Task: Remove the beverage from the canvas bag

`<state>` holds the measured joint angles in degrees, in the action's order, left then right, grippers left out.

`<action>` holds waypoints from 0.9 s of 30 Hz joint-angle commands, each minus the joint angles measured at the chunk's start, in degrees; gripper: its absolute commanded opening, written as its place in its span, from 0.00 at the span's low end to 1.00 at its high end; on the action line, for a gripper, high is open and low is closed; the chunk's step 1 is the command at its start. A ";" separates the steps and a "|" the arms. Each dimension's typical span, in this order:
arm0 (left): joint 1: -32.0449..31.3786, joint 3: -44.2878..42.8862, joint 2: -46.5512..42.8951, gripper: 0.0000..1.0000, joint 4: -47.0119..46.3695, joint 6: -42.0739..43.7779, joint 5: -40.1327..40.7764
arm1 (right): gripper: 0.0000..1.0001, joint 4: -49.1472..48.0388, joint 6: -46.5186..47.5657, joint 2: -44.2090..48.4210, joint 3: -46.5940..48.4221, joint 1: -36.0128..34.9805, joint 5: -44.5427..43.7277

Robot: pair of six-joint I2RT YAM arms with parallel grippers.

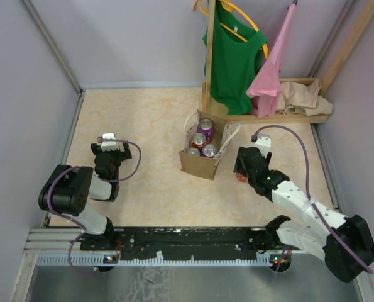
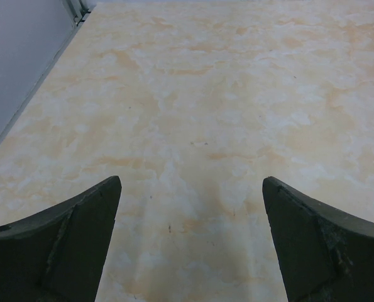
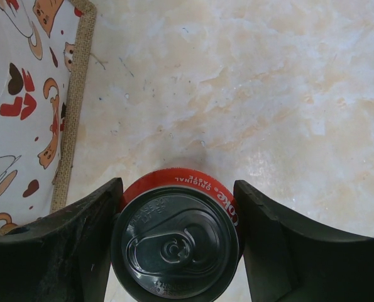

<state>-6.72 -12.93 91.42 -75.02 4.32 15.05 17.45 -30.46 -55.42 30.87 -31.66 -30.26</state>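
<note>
Shows red cola can [image 3: 174, 248] upright, clamped in right gripper [image 3: 176, 207], outside and just right of canvas bag [image 1: 196, 165]; left gripper [image 2: 190, 189] spread wide. Lower straight onto table [image 1: 143, 119]; let go only once seated.

Bright, soft, even light from overhead in all three views, with no hard glare. Marbled worktop [image 1: 143, 119] reads slightly washed out in the top view, and the wall lines splay at the frame edges. Only a faint soft shadow beside the canvas bag [image 1: 196, 165]. Right wrist view: dull sheen on the lid of the red cola can [image 3: 174, 251], a small dark shadow just beyond it, right hand [image 3: 177, 189] near-silhouette. Left wrist view: left hand [image 2: 191, 182] underexposed with soft edges, worktop texture fairly sharp.
</note>
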 commanded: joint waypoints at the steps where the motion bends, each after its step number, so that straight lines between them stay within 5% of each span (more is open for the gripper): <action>1: 0.00 0.35 0.44 1.00 -2.14 -0.62 0.33 | 0.00 -7.93 0.14 -1.55 3.81 0.11 -2.48; 8: 0.04 0.36 0.43 1.00 -2.14 -0.55 0.33 | 0.29 -5.35 -0.31 -2.83 3.72 0.11 -2.52; 12: 0.01 0.36 0.43 1.00 -2.09 -0.60 0.29 | 0.69 -3.77 -0.76 -2.85 3.68 0.11 -2.36; 16: 0.03 0.36 0.42 1.00 -2.14 -0.61 0.33 | 0.97 -2.01 -1.52 -3.52 4.21 0.11 -2.72; 27: -0.01 0.35 0.43 1.00 -2.14 -0.58 0.33 | 0.99 3.31 6.00 1.66 17.27 0.03 -7.55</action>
<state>-6.72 -12.93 91.42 -75.02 4.32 15.05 21.19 -29.36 -58.41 38.96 -31.66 -33.12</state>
